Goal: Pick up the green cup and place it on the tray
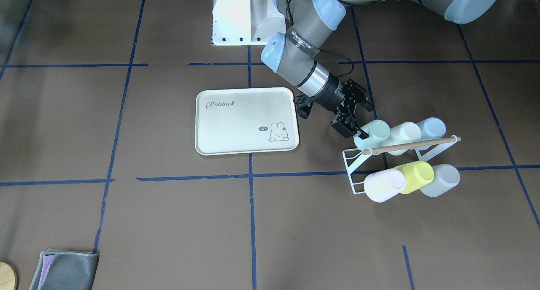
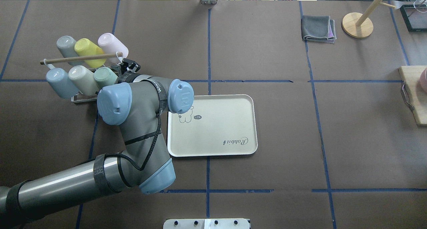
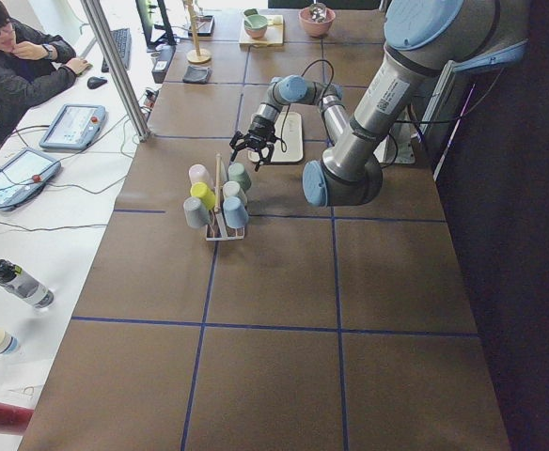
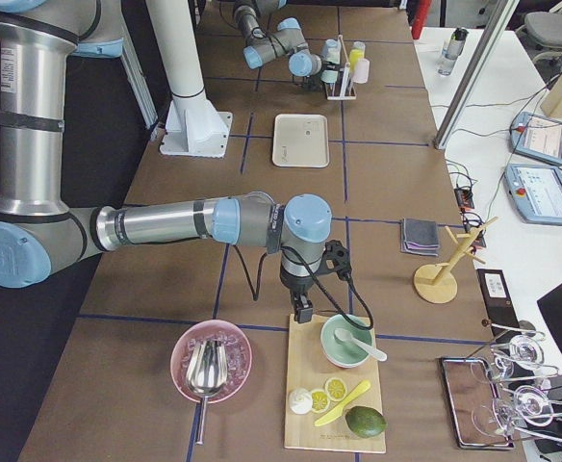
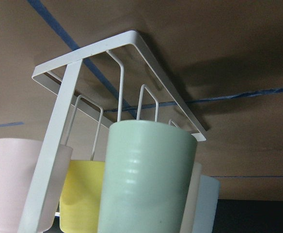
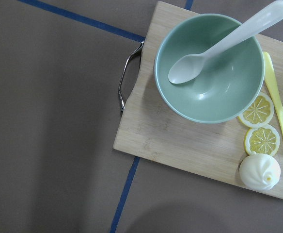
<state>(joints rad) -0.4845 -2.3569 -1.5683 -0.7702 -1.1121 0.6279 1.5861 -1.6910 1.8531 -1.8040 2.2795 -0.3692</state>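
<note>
Green cup (image 1: 375, 131) sits tilted on the rack (image 1: 349, 165), at the end of its row nearest the tray (image 1: 236, 125), just beside the cream cup (image 1: 405, 134). The left gripper (image 1: 363, 120) is at it with jaws spread wide and holds nothing. It should close squarely across the cup's wall, then draw the cup off along its tilt so the light rack doesn't drag or tip. The rod (image 1: 411, 144) crosses above the row and the pale pink cup (image 1: 415, 176) sits opposite. The right gripper (image 4: 302, 310) is parted

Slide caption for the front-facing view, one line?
Left pincer, open, at the green cup on a white wire rack of cups; cream tray lies beside it.
</note>
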